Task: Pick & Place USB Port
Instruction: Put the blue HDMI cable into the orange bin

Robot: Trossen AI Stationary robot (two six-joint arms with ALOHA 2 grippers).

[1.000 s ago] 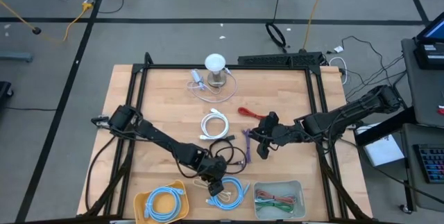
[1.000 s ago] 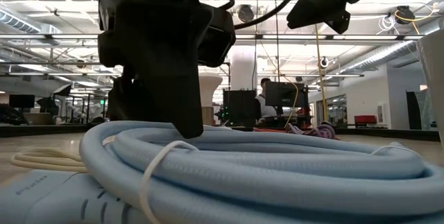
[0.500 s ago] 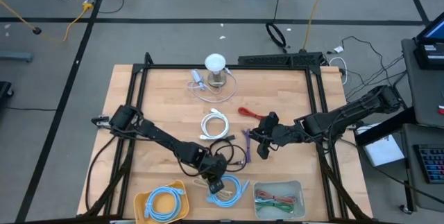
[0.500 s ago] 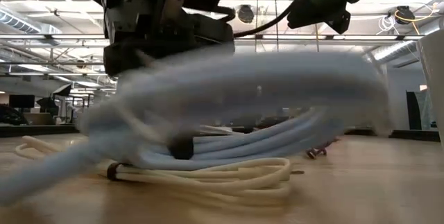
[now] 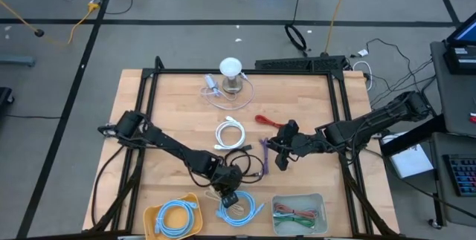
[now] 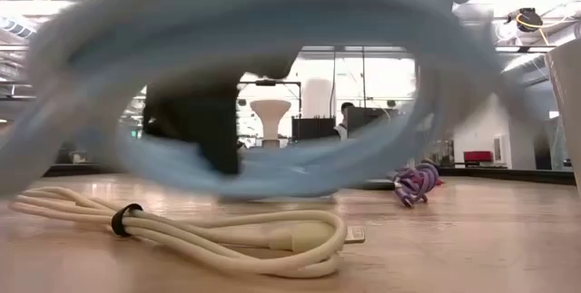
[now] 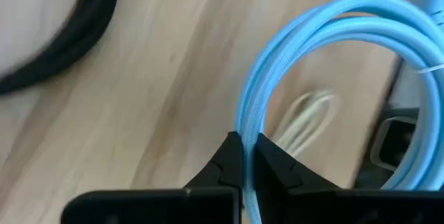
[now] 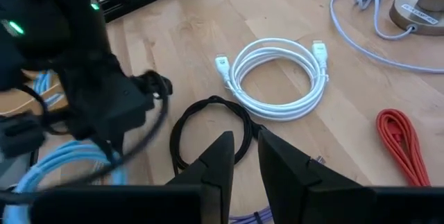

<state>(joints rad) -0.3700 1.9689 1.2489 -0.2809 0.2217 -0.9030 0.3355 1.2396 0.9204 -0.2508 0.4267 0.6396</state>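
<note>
Light-blue cable [image 7: 291,64], white cable [image 8: 277,78], red cable [image 8: 399,137], black cable [image 8: 208,130].

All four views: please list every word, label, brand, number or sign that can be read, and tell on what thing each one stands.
No text can be read in any view.
Light blue cable, held in the left gripper: no print shows on it.
White cable, red cable, cream cable: no labels visible.
Laptop screen at the high view's right edge: too small to read.
Room signs beyond the table in the low view: too blurred.
</note>
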